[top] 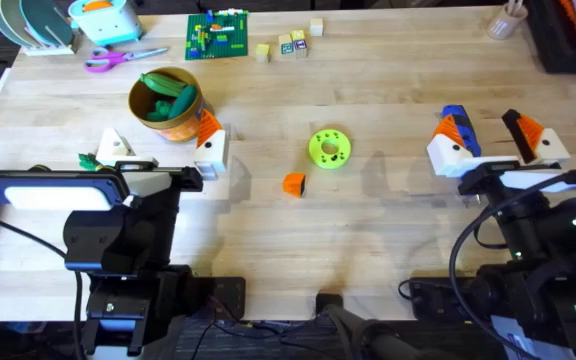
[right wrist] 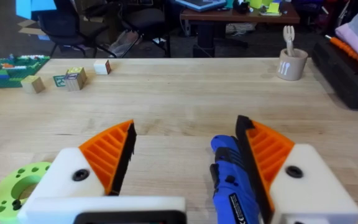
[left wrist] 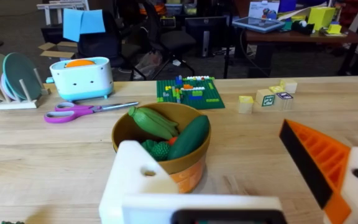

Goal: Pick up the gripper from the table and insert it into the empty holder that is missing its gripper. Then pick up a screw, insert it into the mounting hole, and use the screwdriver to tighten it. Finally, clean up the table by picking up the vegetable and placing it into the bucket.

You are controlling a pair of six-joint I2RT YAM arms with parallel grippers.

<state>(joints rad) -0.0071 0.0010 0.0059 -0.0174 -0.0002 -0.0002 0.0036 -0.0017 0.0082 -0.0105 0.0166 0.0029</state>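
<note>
wooden surface w/ toys along the far edge. left to right: vegetable [top: 90,159] lies by the left arm, bucket [top: 165,103] just beyond it already has green veg inside. left jaws spread, empty, one holder [top: 115,146] bare. orange gripper [top: 294,184] sits mid-surface near the green disc [top: 329,148]. looks light, rigid, prob slick plastic, so pinch its flat sides. right jaws spread, blue screwdriver [right wrist: 230,185] resting on the table below them.

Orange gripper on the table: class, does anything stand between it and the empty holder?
Yes: on the left end effector, the orange-padded finger sits between the gripper and the holder.
</note>
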